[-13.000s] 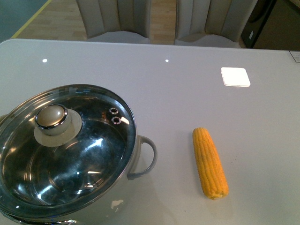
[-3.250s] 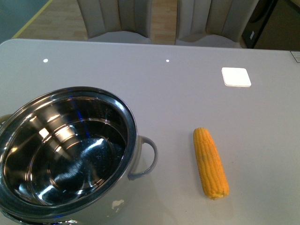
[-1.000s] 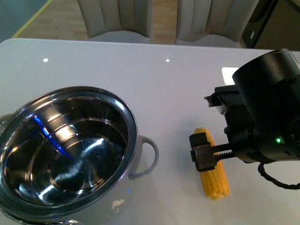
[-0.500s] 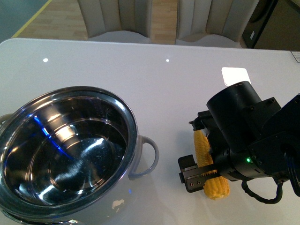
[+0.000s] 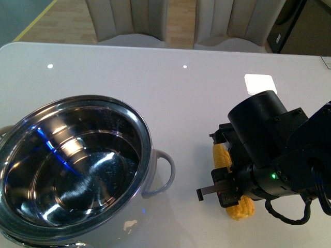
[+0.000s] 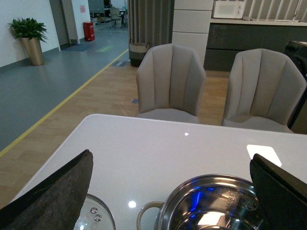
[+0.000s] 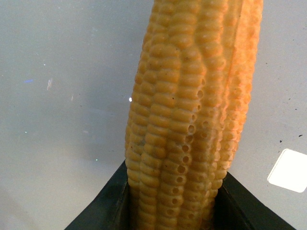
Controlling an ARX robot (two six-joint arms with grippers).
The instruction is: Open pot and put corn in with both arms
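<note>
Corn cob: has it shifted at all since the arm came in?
No. The corn lies in the same spot, right of the pot handle.

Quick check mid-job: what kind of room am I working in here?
Probably a staged kitchen-dining corner inside a larger hall or lab: a white table with two padded chairs, a microwave on a counter behind, and a yellow floor line along an open corridor.

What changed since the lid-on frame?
Lid came off the pot and now lies beside it. Right gripper came down over the corn and its fingers closed on it. Pot and corn stayed where they were.
</note>
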